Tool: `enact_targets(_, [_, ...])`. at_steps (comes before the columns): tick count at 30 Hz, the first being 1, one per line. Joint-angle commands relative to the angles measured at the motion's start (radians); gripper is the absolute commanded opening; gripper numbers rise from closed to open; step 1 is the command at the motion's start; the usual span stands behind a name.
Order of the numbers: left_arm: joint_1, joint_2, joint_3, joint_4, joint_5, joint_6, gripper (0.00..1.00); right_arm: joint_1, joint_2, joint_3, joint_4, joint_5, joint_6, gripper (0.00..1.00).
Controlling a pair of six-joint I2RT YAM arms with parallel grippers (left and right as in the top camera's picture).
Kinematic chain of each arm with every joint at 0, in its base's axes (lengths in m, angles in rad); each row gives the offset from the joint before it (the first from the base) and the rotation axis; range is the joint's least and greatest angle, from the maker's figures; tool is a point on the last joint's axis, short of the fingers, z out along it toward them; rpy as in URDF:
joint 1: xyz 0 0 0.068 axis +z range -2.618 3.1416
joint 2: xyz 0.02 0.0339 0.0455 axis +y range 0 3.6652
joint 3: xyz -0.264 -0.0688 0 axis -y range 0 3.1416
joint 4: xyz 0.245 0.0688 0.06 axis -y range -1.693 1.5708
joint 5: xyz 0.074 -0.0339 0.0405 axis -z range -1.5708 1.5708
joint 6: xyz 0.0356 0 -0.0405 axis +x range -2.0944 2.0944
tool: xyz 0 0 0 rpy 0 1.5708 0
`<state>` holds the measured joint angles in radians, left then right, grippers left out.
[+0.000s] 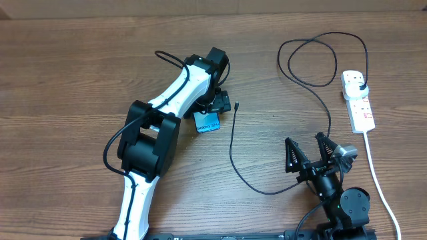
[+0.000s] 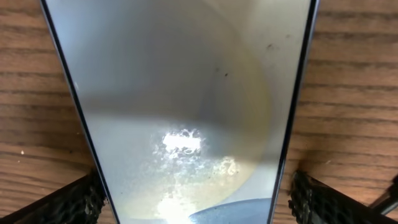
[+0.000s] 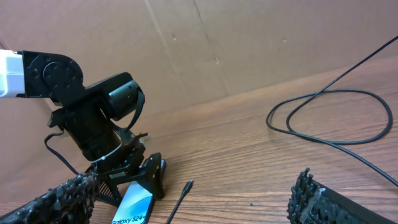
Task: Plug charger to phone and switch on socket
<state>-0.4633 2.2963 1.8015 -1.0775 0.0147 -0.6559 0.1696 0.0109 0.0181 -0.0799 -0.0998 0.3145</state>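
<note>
Nearest the base, the right gripper [image 1: 305, 140] is one of two. Its pair of black ribbed fingers [image 3: 323, 199] are spread wide in a V, holding nothing and clear of the wood-grain table [image 1: 67, 67]. Just beyond it runs the single charger [image 1: 231, 143], a thin black cable that curves past the gripper's left side. It ends in a small connector tip [image 1: 237, 105] lying loose on the wood, near the phone but not touching it. The one phone [image 1: 207, 123] is a slim rectangle with a light-blue screen, dark edges and small dark lettering at its near end. It sits left of centre, under the left gripper [image 3: 134, 177]. That gripper's two textured pads [image 2: 323, 199] stand wide apart, one on either side of the glossy glass, with a sliver of wood showing beside the right pad; whether the left pad touches the edge cannot be told. At the far right lies the one socket [image 1: 360, 107], a white oblong strip with red markings. The cable loops round to a black plug [image 1: 361, 86] seated in its far end, and its thicker white lead [image 1: 373, 167] trails back toward the base. A brown cardboard wall [image 3: 249, 43] stands behind the table.
</note>
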Motion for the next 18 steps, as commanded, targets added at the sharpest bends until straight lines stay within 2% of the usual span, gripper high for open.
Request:
enact_targets(1, [0.0, 0.033, 0.0, -0.007, -0.011, -0.024, 1.0, -0.007, -0.008, -0.01, 0.003, 0.002, 0.003, 1.0])
enact_targets(6, [0.006, 0.033, 0.0, -0.018, -0.025, -0.091, 1.0, -0.007, -0.008, -0.01, 0.003, 0.002, 0.003, 1.0])
enact_targets(18, [0.015, 0.039, 0.0, 0.015, -0.034, -0.093, 0.99, -0.007, -0.008, -0.01, 0.003, 0.002, 0.003, 1.0])
